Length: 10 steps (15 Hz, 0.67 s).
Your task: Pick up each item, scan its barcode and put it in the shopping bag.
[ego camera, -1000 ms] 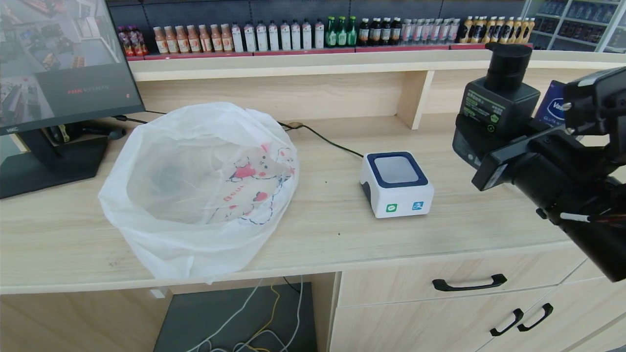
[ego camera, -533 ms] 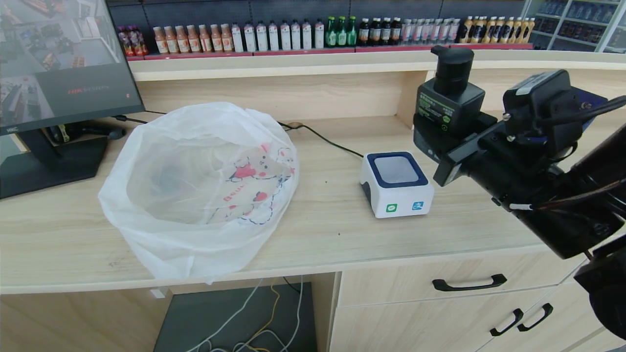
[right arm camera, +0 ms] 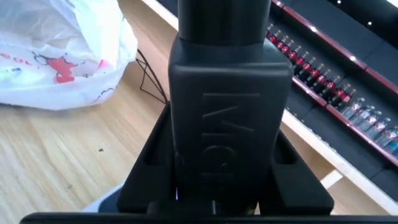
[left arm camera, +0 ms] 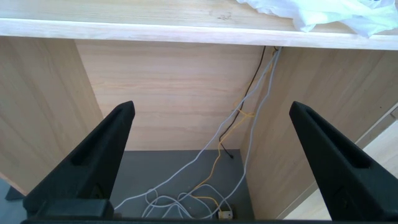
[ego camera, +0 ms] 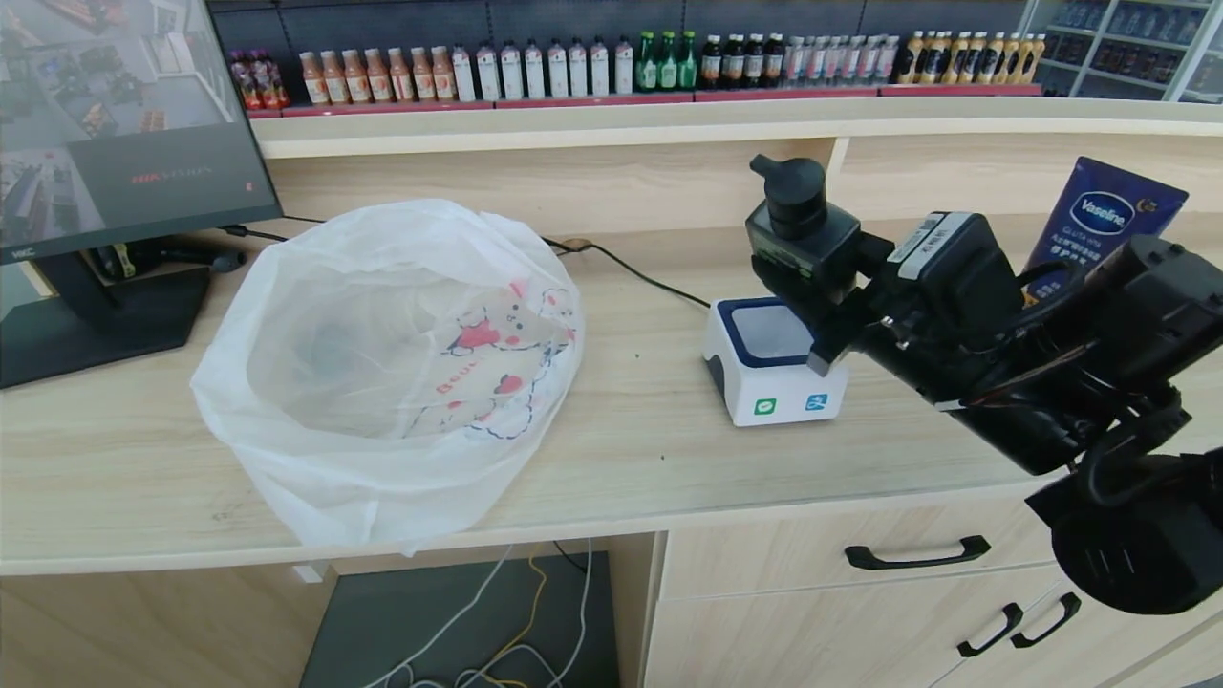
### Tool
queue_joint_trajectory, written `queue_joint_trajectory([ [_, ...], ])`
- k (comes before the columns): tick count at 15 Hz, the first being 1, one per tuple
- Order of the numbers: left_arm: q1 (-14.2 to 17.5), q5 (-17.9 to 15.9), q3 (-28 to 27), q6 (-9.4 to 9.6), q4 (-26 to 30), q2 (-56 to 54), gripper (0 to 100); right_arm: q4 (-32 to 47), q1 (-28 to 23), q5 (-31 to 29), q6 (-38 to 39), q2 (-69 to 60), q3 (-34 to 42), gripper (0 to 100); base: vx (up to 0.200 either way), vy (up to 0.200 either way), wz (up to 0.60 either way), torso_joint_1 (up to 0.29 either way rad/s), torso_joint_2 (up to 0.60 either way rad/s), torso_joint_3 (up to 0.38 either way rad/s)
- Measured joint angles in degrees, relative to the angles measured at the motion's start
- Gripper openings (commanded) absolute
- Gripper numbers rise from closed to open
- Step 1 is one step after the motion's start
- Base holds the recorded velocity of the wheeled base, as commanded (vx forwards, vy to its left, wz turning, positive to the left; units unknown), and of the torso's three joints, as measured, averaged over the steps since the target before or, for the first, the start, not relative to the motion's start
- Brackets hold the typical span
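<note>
1. Left gripper (left arm camera: 211, 107): jaws spread, holding nothing. It sits low, in front of the recess under the tabletop (ego camera: 650, 449), facing loose cables (left arm camera: 205, 186). My read is that it's parked clear of the work.
2. Right gripper (ego camera: 820, 287): jaws pinching the black pump bottle (ego camera: 801, 239) around its square body, pump head up, bottle tilted.
3. The bottle hangs right over the scanner (ego camera: 776, 382), low above its glass window. I can't tell if they touch. It's likely held there so the barcode faces the glass, but the barcode itself isn't visible.
4. Shopping bag (ego camera: 401, 363): on the tabletop to the robot's left of the scanner, well apart from it. Its mouth is slumped open, so a drop-in looks easy. The bottle isn't bagged yet.
5. Blue tube (ego camera: 1099, 215): upright at the back right, probably next in line.
6. Monitor (ego camera: 115, 124) at back left, drinks shelf (ego camera: 611, 67) behind. Neither is involved.
</note>
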Motion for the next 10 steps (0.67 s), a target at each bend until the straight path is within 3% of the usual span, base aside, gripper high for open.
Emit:
queue_joint_trajectory([
  [10,0.0,0.0,0.0,-0.01,0.0,0.0,100,-0.11,-5.38,16.2,-11.87,4.68,-5.22,0,0.0,0.0,0.0,0.0,0.0,0.0],
])
